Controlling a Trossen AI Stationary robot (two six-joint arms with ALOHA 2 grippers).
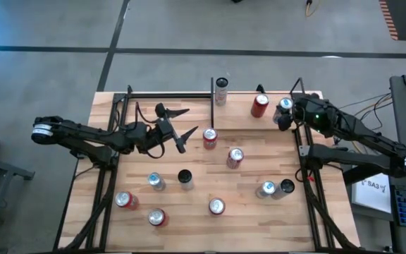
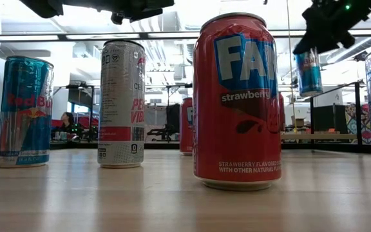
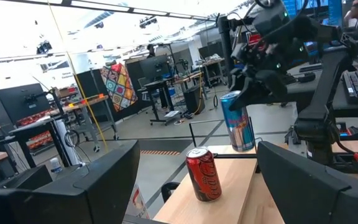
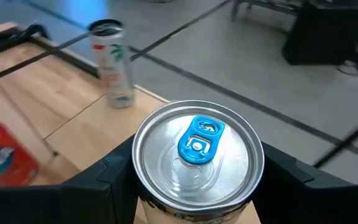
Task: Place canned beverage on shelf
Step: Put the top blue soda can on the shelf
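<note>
The canned beverage is a blue can (image 3: 238,121) with a silver top and blue tab (image 4: 197,146). My right gripper (image 1: 284,114) is shut on it at the table's far right, above the shelf (image 3: 241,186), a light-wood board edged by black rods. A red can (image 1: 259,104) stands on its base on that board, beside the blue can. A white can (image 1: 221,90) stands farther left by an upright post. My left gripper (image 1: 180,125) is open over the table's left middle and holds nothing. My right gripper pinches the blue can's side wall just below the top rim (image 4: 143,186), with one finger on each side. The fingers (image 4: 291,180) reach in from the table's right, slanting down. The can hangs clear of the shelf, close to upright (image 2: 309,71).
Several more cans stand on the tabletop: red ones (image 1: 209,137) (image 1: 235,156) at the middle, others (image 1: 155,181) (image 1: 216,206) (image 1: 267,188) toward the near edge. In the low view a red strawberry can (image 2: 237,103) stands close. Black frame rods (image 1: 305,162) run along both sides.
</note>
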